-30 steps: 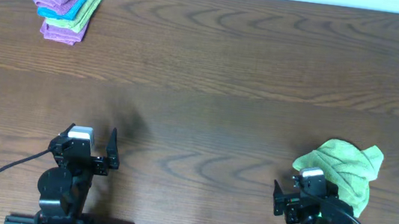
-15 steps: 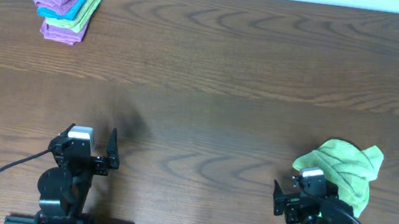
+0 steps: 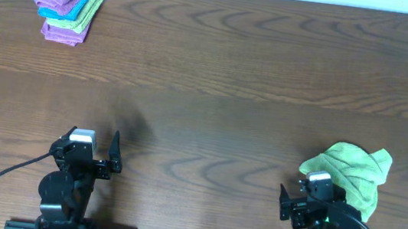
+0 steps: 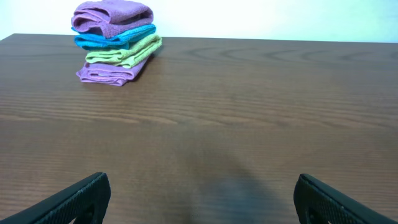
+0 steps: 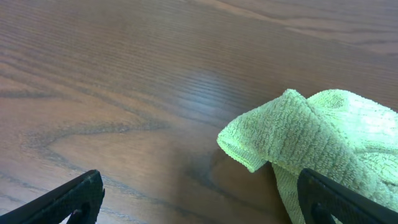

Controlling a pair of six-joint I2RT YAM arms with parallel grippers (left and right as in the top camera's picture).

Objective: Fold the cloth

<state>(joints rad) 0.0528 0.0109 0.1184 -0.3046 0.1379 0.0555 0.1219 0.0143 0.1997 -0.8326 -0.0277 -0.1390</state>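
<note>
The lime-green cloth (image 3: 351, 174) lies crumpled in a heap near the table's front right. In the right wrist view it (image 5: 323, 143) fills the right side, a rolled corner pointing left. My right gripper (image 5: 199, 208) is open and empty, its right finger just in front of the cloth; in the overhead view it (image 3: 308, 197) sits at the cloth's near edge. My left gripper (image 4: 199, 202) is open and empty over bare wood at the front left, also in the overhead view (image 3: 91, 156).
A stack of folded cloths, purple, bright blue and green (image 3: 66, 2), sits at the far left corner of the wooden table (image 3: 214, 92); it also shows in the left wrist view (image 4: 115, 40).
</note>
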